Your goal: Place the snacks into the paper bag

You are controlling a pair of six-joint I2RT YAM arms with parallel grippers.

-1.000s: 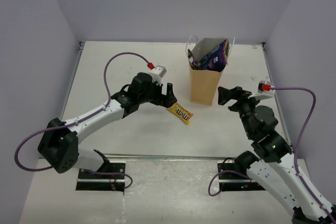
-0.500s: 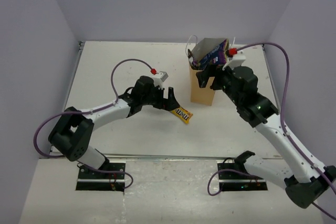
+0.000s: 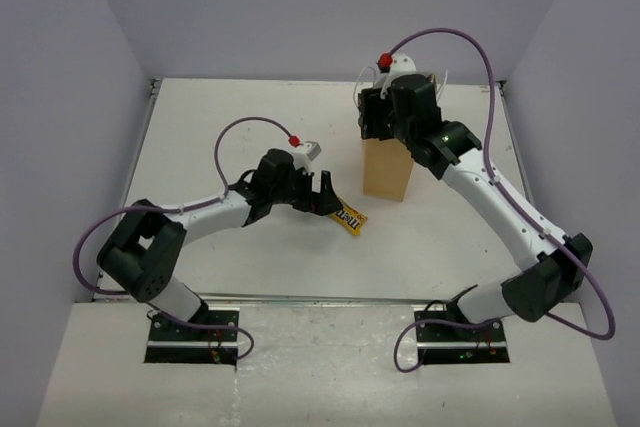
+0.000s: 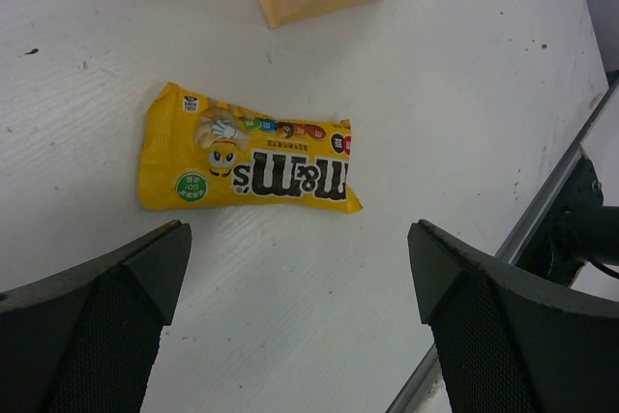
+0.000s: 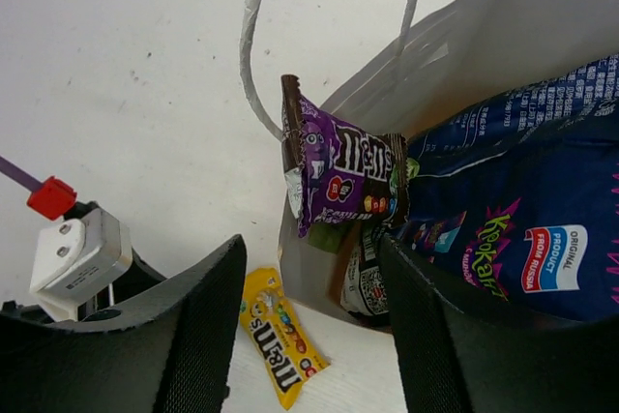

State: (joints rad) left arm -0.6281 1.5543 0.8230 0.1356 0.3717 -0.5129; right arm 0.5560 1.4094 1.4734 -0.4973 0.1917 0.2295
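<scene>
Pale lilac walls [image 3: 300,7] close in three sides of the white table [image 3: 200,127]. The surface has a few dark specks and a metal strip [image 3: 330,299] along its near edge. The paper bag [image 3: 385,169] stands upright, back right of centre. The dark blue chip bag [image 5: 522,229] sits inside it, top showing. The right gripper [image 5: 309,258] is over the bag mouth, fingers spread, empty. The left gripper [image 4: 298,239] is low over the table, fingers spread wide, empty. The candy bar [image 5: 338,166] pokes up at the bag rim. The yellow M&M's pack [image 4: 247,162] lies flat on the table near the bag's base, untouched.
</scene>
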